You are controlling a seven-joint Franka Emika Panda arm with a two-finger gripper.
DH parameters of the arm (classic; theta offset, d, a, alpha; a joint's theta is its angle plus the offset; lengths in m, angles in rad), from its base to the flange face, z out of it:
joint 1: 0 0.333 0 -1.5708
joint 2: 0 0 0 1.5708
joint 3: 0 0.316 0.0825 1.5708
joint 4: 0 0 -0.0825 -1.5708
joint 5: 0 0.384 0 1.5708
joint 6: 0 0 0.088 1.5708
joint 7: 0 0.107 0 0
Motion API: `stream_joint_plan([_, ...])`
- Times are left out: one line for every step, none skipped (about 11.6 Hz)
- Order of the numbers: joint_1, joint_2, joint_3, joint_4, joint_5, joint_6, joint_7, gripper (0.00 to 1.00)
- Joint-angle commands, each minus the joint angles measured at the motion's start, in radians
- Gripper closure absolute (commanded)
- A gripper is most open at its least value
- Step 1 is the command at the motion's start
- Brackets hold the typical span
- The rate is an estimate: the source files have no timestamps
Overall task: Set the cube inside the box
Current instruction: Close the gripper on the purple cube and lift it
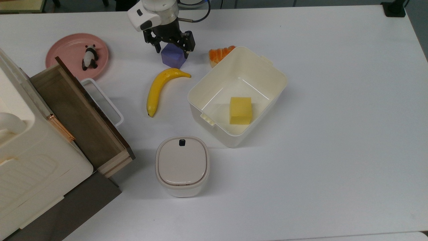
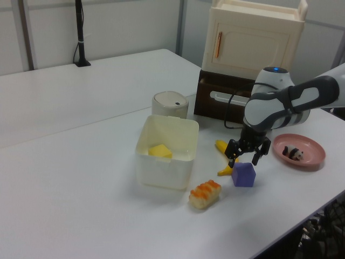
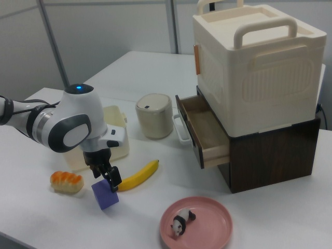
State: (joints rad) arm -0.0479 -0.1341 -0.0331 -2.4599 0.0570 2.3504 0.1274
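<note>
Small matte purple cube [image 1: 173, 56] near the top of the top view, left of centre, resting on the white tabletop [image 1: 334, 134] just above the banana [image 1: 159, 88] and well to the upper left of the cream box [image 1: 267, 97]; in the left view, lower right of centre [image 2: 243, 174]; in the right view, lower left [image 3: 105, 195]. Probably light and stiff, perhaps foam or plastic, with a dull surface unlikely to slip and nothing fragile about it. Best taken across two opposite flat sides, around mid-height, with the rounded edges and corners avoided so as not to twist out. Pincer [image 1: 171, 43] spread wide directly over the cube, dark fingers [image 2: 257, 156] straddling its upper part, apparently apart from the faces and gripping nothing. Hard to judge how far down the fingertips reach: cube's top partly covered by the pincer in the top view, and the far finger lost behind the wrist in the right view [image 3: 107, 175]. Box floor already partly taken by a yellow block [image 1: 240, 110], with free space around it. Near wall of the box hiding part of its floor in the left view [image 2: 164, 162].
</note>
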Motion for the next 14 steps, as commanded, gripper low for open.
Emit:
stream_joint_plan([0.013, -0.016, -0.004, -0.013, 0.017, 0.015, 0.006, 0.0])
stream_joint_plan([0.014, -0.013, -0.004, -0.014, 0.017, 0.015, 0.006, 0.0])
stream_joint_plan([0.014, -0.01, -0.004, -0.016, 0.017, 0.013, 0.006, 0.0])
stream_joint_plan([0.014, -0.01, -0.004, -0.017, 0.017, 0.01, 0.006, 0.0])
stream_joint_plan([0.014, -0.009, -0.004, -0.019, 0.017, 0.01, 0.006, 0.0])
stream_joint_plan([0.014, -0.006, -0.004, -0.021, 0.017, 0.009, 0.006, 0.0])
stream_joint_plan([0.014, 0.008, -0.004, -0.022, 0.015, 0.009, 0.006, 0.0])
stream_joint_plan([0.014, 0.013, -0.004, -0.022, 0.015, 0.009, 0.006, 0.0])
stream_joint_plan([0.016, 0.013, -0.004, -0.022, 0.015, 0.009, 0.008, 0.0])
stream_joint_plan([0.016, 0.016, -0.004, -0.022, 0.017, 0.009, 0.009, 0.03])
stream_joint_plan([0.016, 0.014, -0.004, -0.022, 0.015, 0.009, 0.009, 0.28])
stream_joint_plan([0.016, 0.014, -0.004, -0.021, 0.015, 0.012, 0.009, 0.44])
stream_joint_plan([0.014, 0.014, -0.004, -0.021, 0.015, 0.012, 0.009, 0.5])
stream_joint_plan([0.016, 0.014, -0.004, -0.021, 0.015, 0.01, 0.008, 0.54])
